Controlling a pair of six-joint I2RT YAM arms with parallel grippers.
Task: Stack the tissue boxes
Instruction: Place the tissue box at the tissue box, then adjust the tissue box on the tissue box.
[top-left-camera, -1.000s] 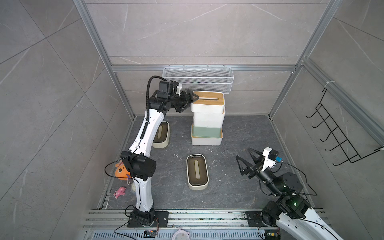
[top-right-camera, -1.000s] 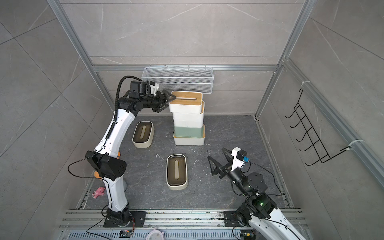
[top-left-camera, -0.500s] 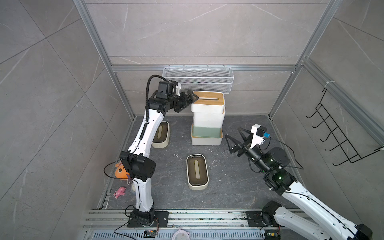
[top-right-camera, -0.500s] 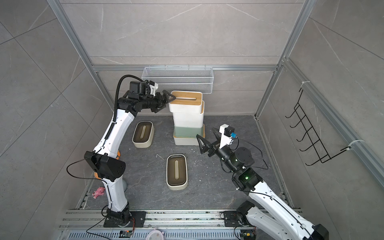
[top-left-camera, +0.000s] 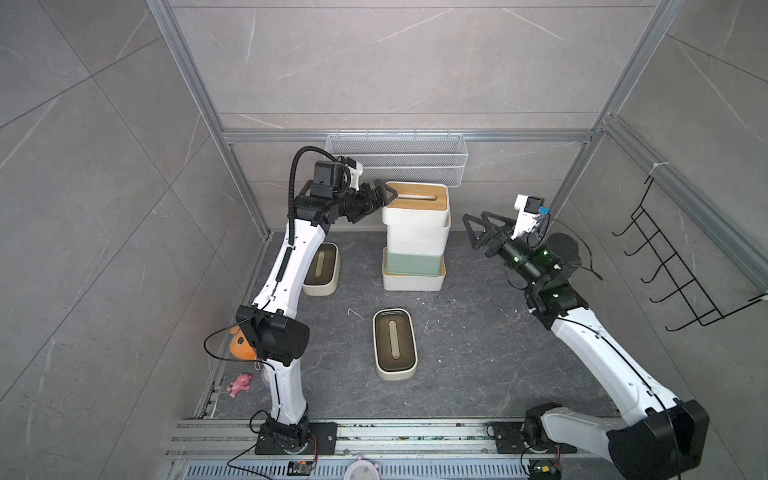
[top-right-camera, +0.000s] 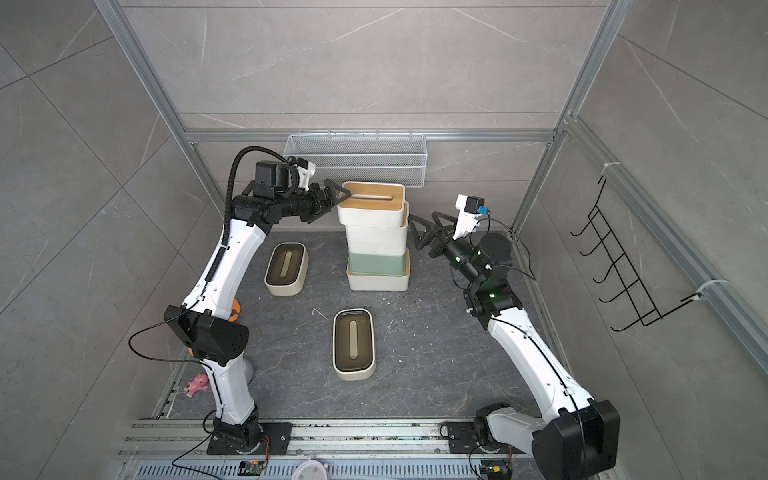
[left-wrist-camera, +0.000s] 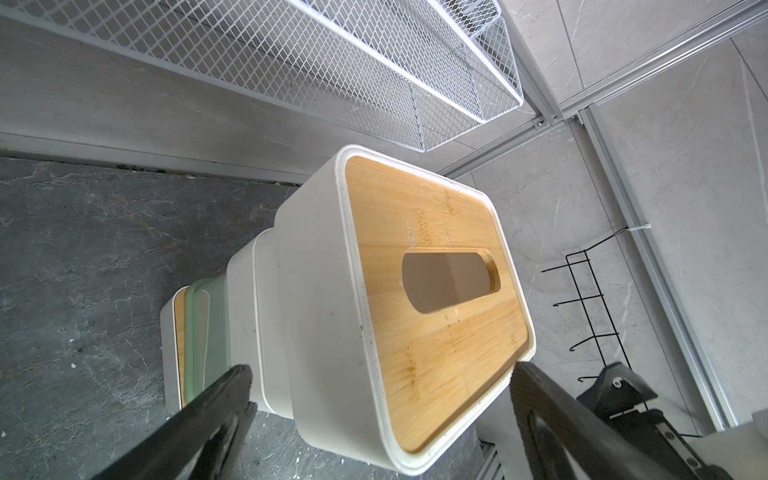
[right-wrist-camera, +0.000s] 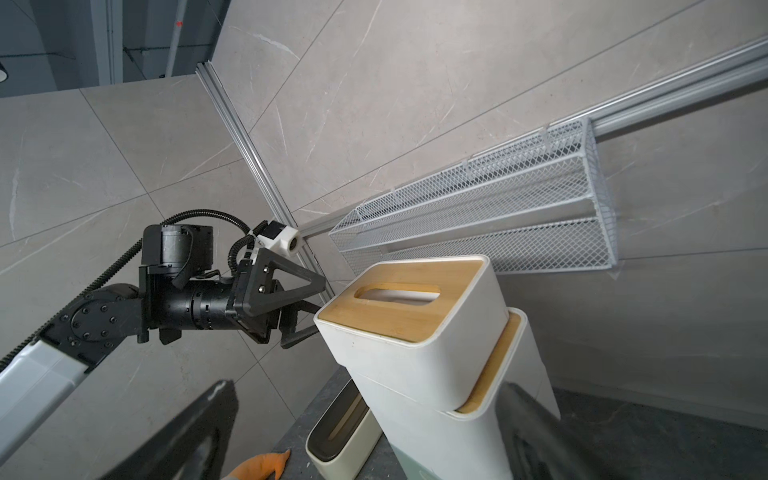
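Left gripper (top-left-camera: 378, 203): jaws spread wide, holding nothing. The end of the top bamboo-lid box (top-left-camera: 417, 203) sits right at their tips; I can't tell if they touch. Right gripper (top-left-camera: 471, 232): also wide open and empty, tips aimed at the stack (top-left-camera: 415, 243) from the opposite side, near but apart. Cream box (top-left-camera: 320, 270) is on the floor below the left jaws. Second cream box (top-left-camera: 395, 351) is farther out, well clear of both.

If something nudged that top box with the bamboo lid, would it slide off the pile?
Possibly: the top box sits skewed on the box below, leaving lid exposed. Its smooth, rigid-looking walls probably slide rather than bend. The tall stack might wobble too.
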